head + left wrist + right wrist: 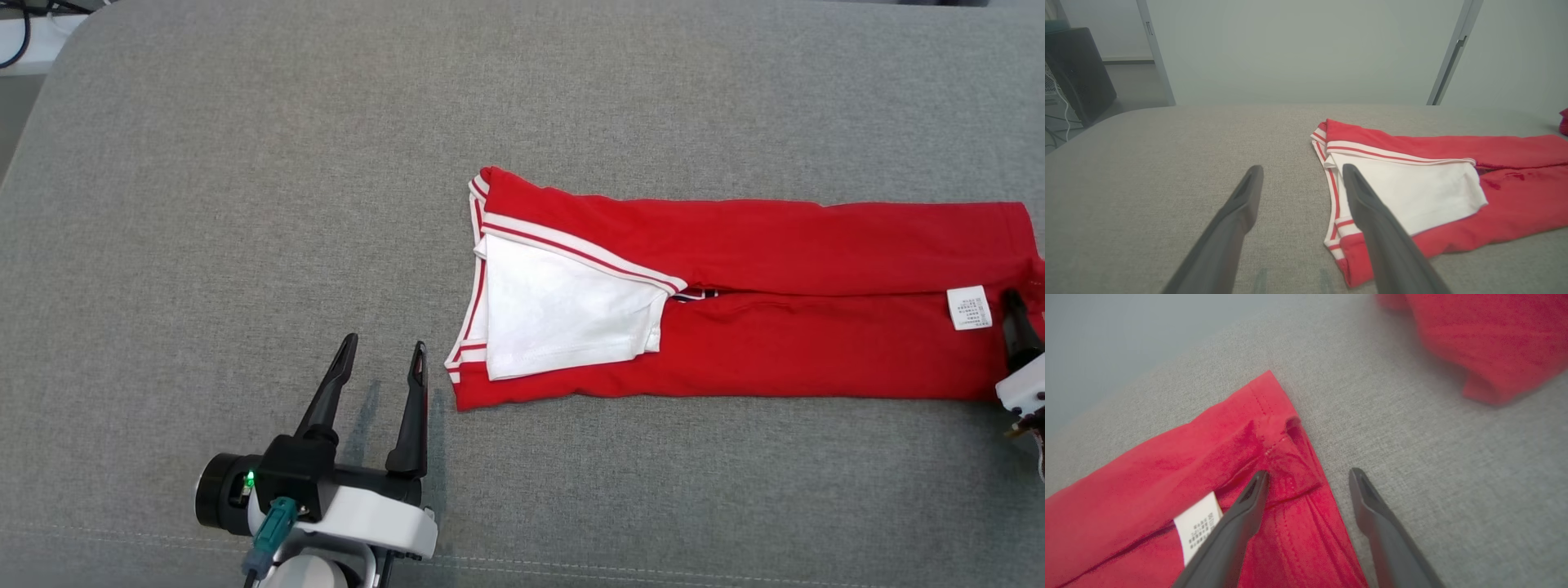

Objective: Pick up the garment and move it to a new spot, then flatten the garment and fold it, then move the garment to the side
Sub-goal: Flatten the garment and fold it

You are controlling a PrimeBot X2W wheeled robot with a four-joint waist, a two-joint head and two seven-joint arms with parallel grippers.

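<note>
1. From the head view I get the whole garment [775,327]. It is a red shirt folded into a long band, lying flat on the grey cushion [245,204], right of centre.
2. My right wrist view adds a second red cloth [1486,343], apart from the garment's end, with bare grey surface between them. My left wrist view adds a pale wall and a dark box [1077,69] beyond the cushion's edge.
3. The left gripper [385,341] has its fingers spread wide with nothing between them. It sits over bare cushion just beside the garment's striped end and is not touching it.
4. The right gripper [1309,472] is also spread and straddles the hem edge. One finger lies over the red cloth next to the care label [1198,526], the other over bare cushion. I cannot tell whether the finger presses the fabric. Nothing is pinched.
5. The garment's long axis runs left to right across the head view. The end with the white sleeve panel [563,310] and striped trim points to my left, and the hem with the label points to my right.
</note>
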